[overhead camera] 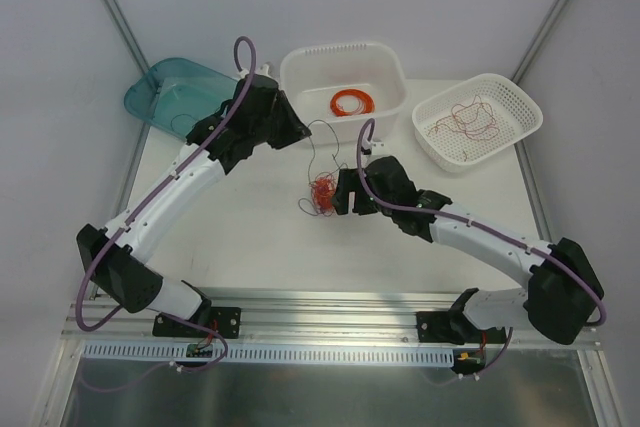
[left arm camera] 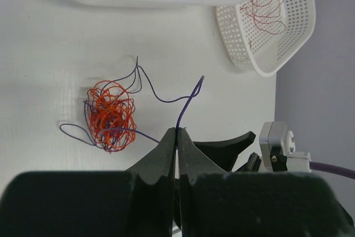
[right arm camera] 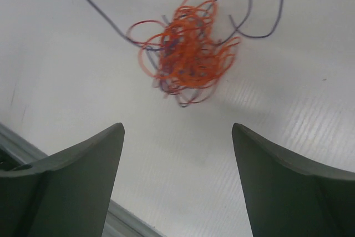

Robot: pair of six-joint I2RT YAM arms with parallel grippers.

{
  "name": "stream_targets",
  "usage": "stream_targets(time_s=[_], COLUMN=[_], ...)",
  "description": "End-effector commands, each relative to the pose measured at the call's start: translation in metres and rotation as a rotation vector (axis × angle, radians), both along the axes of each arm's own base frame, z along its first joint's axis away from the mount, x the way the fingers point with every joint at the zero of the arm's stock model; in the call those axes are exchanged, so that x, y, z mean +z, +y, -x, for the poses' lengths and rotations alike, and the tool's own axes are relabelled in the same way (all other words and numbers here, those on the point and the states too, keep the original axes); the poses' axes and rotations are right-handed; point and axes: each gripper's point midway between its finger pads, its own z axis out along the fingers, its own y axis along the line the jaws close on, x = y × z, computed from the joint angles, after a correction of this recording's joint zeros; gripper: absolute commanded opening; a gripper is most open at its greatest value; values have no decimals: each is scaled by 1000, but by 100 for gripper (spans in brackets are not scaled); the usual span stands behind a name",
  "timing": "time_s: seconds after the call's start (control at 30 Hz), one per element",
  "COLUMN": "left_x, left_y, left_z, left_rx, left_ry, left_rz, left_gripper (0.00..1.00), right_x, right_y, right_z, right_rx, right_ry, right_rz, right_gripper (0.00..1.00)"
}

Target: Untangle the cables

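We are pinching a dark strand (left arm camera: pixel 187 99) between the closed fingers of our left gripper (left arm camera: pixel 177 137). The strand is leaving the fingertips, bending, and running over to the knotted ball of wires (left arm camera: pixel 111 116). That ball is lying on the white table (left arm camera: pixel 44 43), below those fingers and apart from them. We are holding our right gripper (right arm camera: pixel 177 130) over the table with its fingers spread wide, gripping nothing. In its wrist view the ball is sitting just ahead of the fingertips, in line with the gap between them and touching neither finger. From above, the ball is lying mid-table, just beside the right gripper's tips. Loose dark red strands (overhead camera: pixel 465 119) are lying in the perforated white basket (overhead camera: pixel 520 102) at the far right.
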Motion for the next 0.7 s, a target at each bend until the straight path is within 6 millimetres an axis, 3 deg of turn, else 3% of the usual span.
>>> stream_targets(time_s=[0.0, 0.1, 0.2, 0.47, 0.67], left_x=[-8, -26, -34, -36, -35], left_y=[8, 9, 11, 16, 17], left_z=[3, 6, 9, 12, 12], left_rx=[41, 43, 45, 54, 55], left_ry=[7, 44, 64, 56, 52], left_rz=[-8, -24, -30, -41, -43], left_gripper=[0, 0, 0, 0, 0], right_x=[-21, -36, -39, -26, -41], right_y=[-10, 2, 20, 68, 85], right_z=[-12, -13, -12, -11, -13], right_rx=[-58, -22, 7, 127, 146], right_ry=[22, 71, 103, 86, 132], right_rz=[49, 39, -33, -208, -238], right_gripper=[82, 81, 80, 77, 76])
